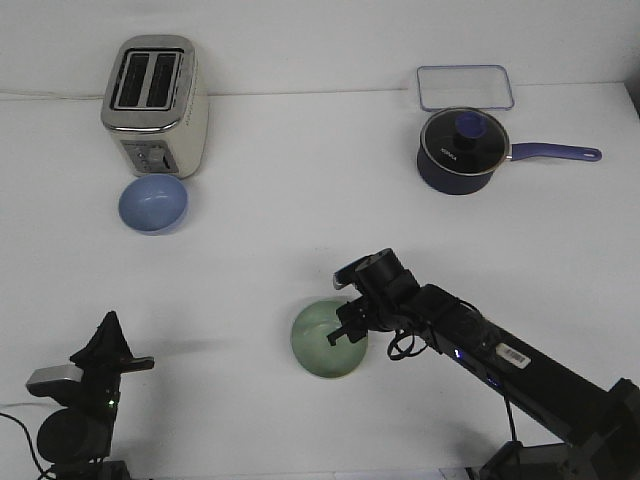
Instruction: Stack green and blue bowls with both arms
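Observation:
The pale green bowl [322,343] sits on the white table near the front middle. My right gripper [347,327] reaches down onto its right rim, with one finger inside the bowl and the rest over the edge. I cannot tell whether the fingers have closed on the rim. The pale blue bowl [153,203] stands upright at the back left, just in front of the toaster. My left gripper [108,322] is held low at the front left, far from both bowls. It points level toward the back with its fingers together and holds nothing.
A silver toaster [155,100] stands at the back left, touching distance behind the blue bowl. A dark navy saucepan [460,152] with a lid and a long handle sits at the back right. A clear rectangular container [465,87] lies behind it.

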Robot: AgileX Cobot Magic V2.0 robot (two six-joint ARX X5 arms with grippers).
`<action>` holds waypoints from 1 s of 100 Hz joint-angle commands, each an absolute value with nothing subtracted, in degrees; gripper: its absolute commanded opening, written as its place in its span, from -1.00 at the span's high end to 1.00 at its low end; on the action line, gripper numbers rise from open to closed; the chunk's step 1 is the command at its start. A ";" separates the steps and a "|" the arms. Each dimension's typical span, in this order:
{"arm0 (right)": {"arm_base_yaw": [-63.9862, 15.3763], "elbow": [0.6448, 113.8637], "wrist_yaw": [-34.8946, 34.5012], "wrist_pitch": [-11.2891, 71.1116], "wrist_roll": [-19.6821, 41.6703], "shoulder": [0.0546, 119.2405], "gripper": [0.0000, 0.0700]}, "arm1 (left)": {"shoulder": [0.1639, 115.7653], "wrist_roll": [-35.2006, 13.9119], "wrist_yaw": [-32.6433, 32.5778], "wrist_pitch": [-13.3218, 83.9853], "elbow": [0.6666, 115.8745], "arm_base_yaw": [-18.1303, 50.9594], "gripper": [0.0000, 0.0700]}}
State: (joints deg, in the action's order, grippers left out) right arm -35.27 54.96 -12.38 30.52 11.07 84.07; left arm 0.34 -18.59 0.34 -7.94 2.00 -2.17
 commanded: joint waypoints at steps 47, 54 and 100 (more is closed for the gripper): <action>-20.18 57.23 -11.81 26.35 5.74 63.29 0.20 | 31.48 -21.87 -0.27 3.81 28.36 -2.24 0.96; -16.88 56.88 -11.97 26.39 4.60 60.03 0.20 | 41.34 -20.23 0.75 5.41 34.48 -2.24 0.96; -9.37 43.27 -12.01 26.61 5.91 47.11 0.21 | 89.14 -15.46 5.61 18.68 72.12 -2.90 -0.62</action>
State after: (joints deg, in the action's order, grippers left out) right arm -9.28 43.75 -11.86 27.18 5.34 47.35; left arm 85.08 -16.86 5.43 17.72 67.70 -2.37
